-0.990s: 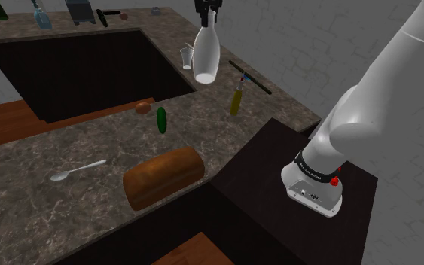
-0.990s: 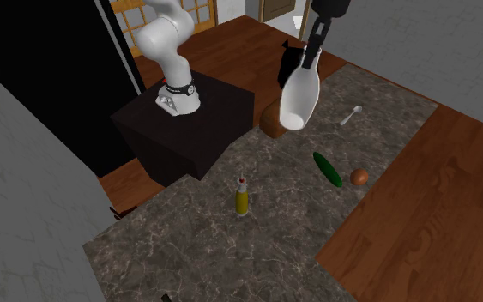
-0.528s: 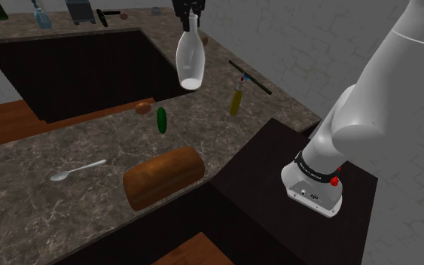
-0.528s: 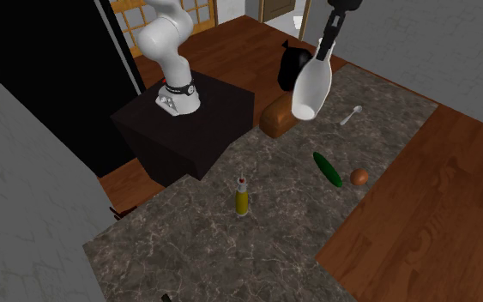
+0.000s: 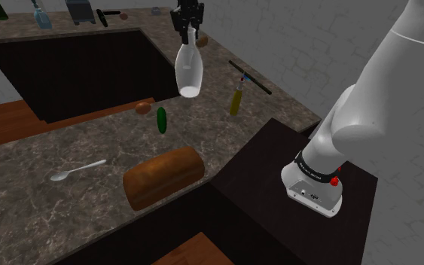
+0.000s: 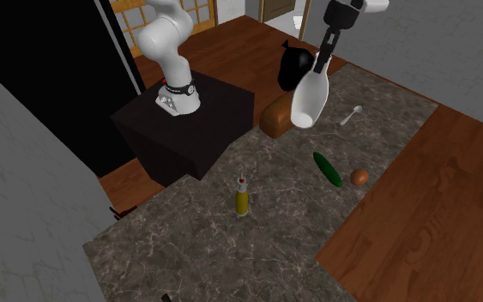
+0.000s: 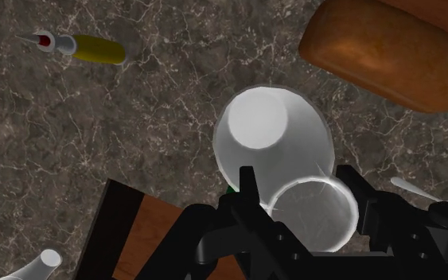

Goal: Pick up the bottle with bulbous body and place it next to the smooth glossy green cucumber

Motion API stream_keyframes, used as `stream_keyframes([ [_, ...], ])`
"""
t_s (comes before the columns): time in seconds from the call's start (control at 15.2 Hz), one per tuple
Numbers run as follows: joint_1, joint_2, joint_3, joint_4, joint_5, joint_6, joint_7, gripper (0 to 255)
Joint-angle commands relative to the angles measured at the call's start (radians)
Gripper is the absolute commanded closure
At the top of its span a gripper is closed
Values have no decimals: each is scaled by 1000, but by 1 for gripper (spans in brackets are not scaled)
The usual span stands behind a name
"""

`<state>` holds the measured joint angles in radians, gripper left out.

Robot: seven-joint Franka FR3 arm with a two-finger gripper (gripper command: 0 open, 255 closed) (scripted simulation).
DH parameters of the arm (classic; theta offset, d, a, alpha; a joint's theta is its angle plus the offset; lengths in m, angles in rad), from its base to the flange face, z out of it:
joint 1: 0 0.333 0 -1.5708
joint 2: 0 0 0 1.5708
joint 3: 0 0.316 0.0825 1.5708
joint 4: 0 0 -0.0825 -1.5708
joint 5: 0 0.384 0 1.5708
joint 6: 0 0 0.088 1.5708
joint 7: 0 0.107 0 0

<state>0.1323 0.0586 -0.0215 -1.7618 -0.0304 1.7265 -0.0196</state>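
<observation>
Bottle (image 5: 190,68) in fingers (image 7: 247,197), high over counter (image 5: 44,147)

Dim, even light over the dark marbled worktop (image 5: 22,158); shadows faint, edges sharp, the white bottle (image 5: 189,71) brightest.

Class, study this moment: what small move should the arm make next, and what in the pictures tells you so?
Probably lower the white bottle toward the counter, beside the green cucumber. The pincer clasps the bottle by its neck, well above the counter, and the cucumber lies close below, so coming down looks like the fitting step.
</observation>
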Motion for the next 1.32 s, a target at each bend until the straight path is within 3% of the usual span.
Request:
stream_keyframes([
  [0.0, 0, -1, 0, -29, 0, 29, 1, 255],
  [1.25, -1, 57, 0, -215, -1, 273, 8, 255],
])
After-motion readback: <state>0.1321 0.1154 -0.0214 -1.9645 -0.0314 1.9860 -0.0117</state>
